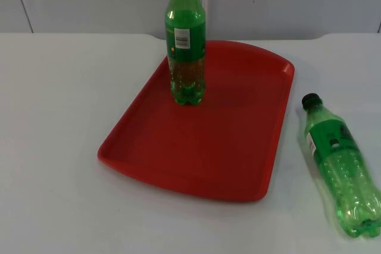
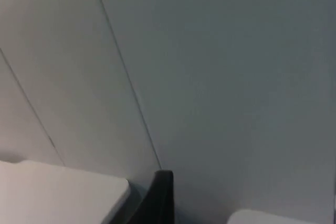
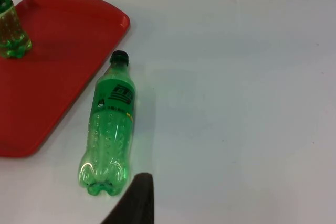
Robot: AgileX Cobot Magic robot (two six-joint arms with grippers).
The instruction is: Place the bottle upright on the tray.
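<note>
Nearest us in the top view, the green plastic soda bottle with the black cap (image 1: 339,168) lies flat on the white worktop (image 1: 53,147), at about four o'clock from the red plastic tray (image 1: 238,147) and just beside its right rim, cap pointing up-table. We reckon this is the one waiting to be stood up. A second green bottle with a white label (image 1: 186,40) already stands upright at the tray's far edge, around twelve o'clock, leaving most of the red floor free.

The right wrist view gives us what the top view lacks: the lying bottle (image 3: 109,127) seen along its length, base nearest the right claw (image 3: 137,198). We see one black fingertip there, so we cannot tell whether the claw is spread or pressed together. The left claw (image 2: 157,198) faces the grey partition wall (image 2: 220,77), apparently waiting; again we cannot tell its state.
</note>
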